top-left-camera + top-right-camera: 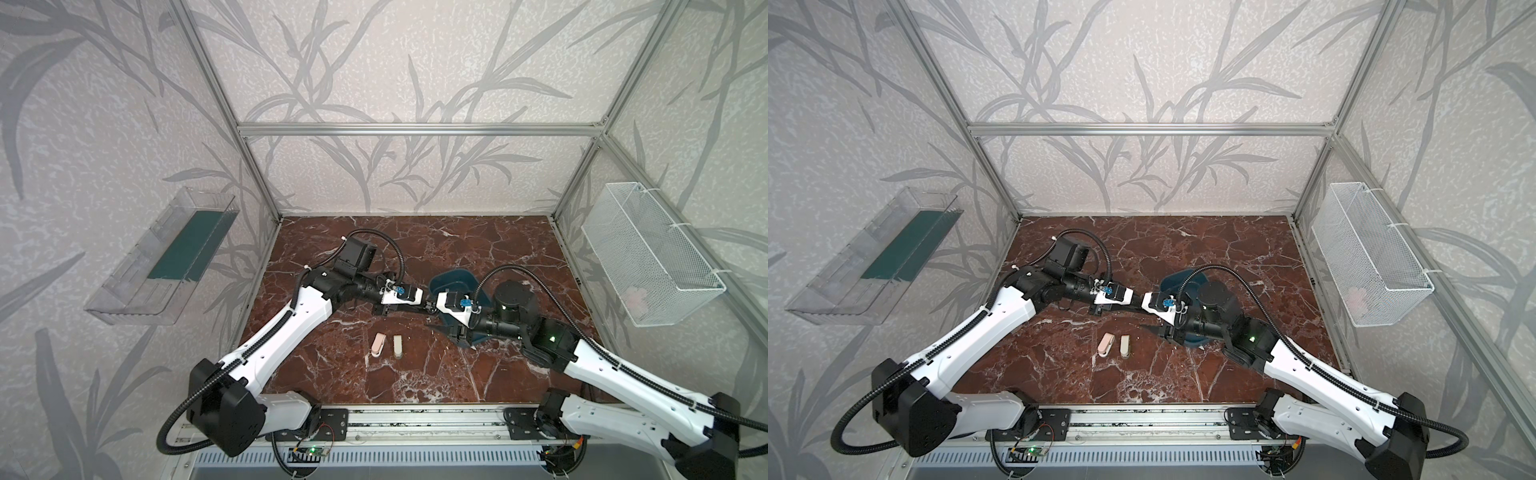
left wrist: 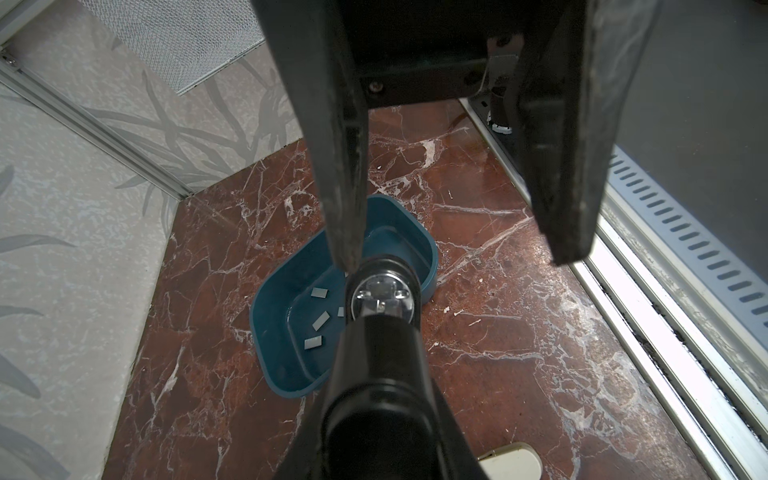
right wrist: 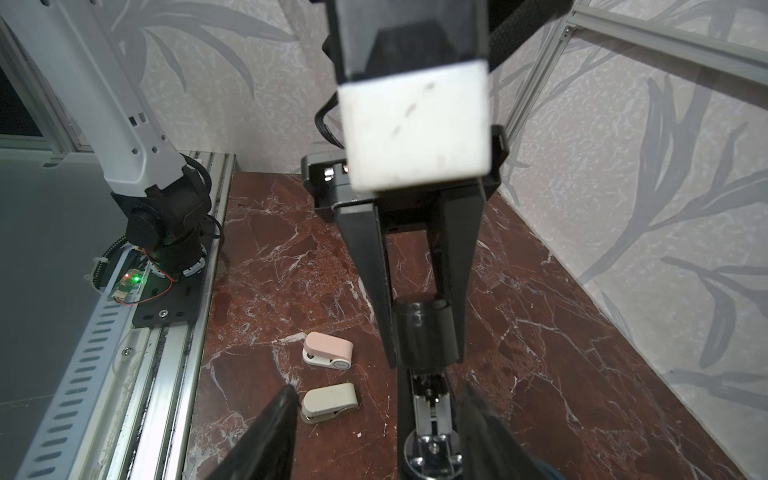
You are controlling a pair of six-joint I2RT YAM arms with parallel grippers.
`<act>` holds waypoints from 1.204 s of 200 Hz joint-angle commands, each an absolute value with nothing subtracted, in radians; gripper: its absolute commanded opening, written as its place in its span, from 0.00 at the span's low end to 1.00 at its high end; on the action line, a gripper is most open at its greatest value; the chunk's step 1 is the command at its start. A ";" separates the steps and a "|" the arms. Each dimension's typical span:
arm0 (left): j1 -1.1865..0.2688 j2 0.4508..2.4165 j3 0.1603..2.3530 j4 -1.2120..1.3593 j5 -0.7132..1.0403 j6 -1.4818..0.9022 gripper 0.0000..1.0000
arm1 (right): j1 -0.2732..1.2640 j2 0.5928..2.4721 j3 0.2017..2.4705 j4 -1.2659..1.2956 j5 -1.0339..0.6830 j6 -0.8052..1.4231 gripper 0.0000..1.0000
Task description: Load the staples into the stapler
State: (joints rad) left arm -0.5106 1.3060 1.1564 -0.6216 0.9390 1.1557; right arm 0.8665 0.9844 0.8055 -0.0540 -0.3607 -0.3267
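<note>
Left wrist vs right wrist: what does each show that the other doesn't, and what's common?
Only left wrist: the staples loose in the blue tray, and the mesh basket. Only right wrist: the small pink item and the left arm's base. Both: the black stapler clamped in the left gripper, the open right gripper, the small cream item, the marble table.

Tray covered from above
In both top views, right of centre, the right arm (image 1: 513,303) covers most of the blue tray (image 1: 453,275) and all the staples (image 2: 321,319); the pink thing (image 1: 636,296) in the wire basket (image 1: 665,249) is too blurred to name.
</note>
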 commanded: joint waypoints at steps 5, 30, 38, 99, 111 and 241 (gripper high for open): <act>-0.515 1.302 1.181 -0.620 1.013 1.189 0.00 | 0.867 1.014 0.813 -0.020 -0.304 -0.334 0.61; -0.515 1.304 1.181 -0.623 1.029 1.195 0.00 | 0.868 1.039 0.812 -0.011 -0.275 -0.339 0.61; -0.515 1.301 1.181 -0.624 1.033 1.196 0.00 | 0.867 1.046 0.814 -0.012 -0.276 -0.339 0.60; -0.514 1.282 1.190 -0.659 1.089 1.225 0.00 | 0.868 1.078 0.815 -0.008 -0.252 -0.335 0.41; -0.515 1.278 1.192 -0.668 1.095 1.233 0.00 | 0.868 1.085 0.813 -0.006 -0.249 -0.331 0.36; -0.479 1.234 1.187 -0.653 1.116 1.230 0.00 | 0.868 1.135 0.806 -0.017 -0.186 -0.285 0.44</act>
State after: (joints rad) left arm -0.4950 1.2888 1.1564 -0.6796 1.0218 1.2163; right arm 0.8711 1.1347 0.8055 -0.0116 -0.2211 -0.3023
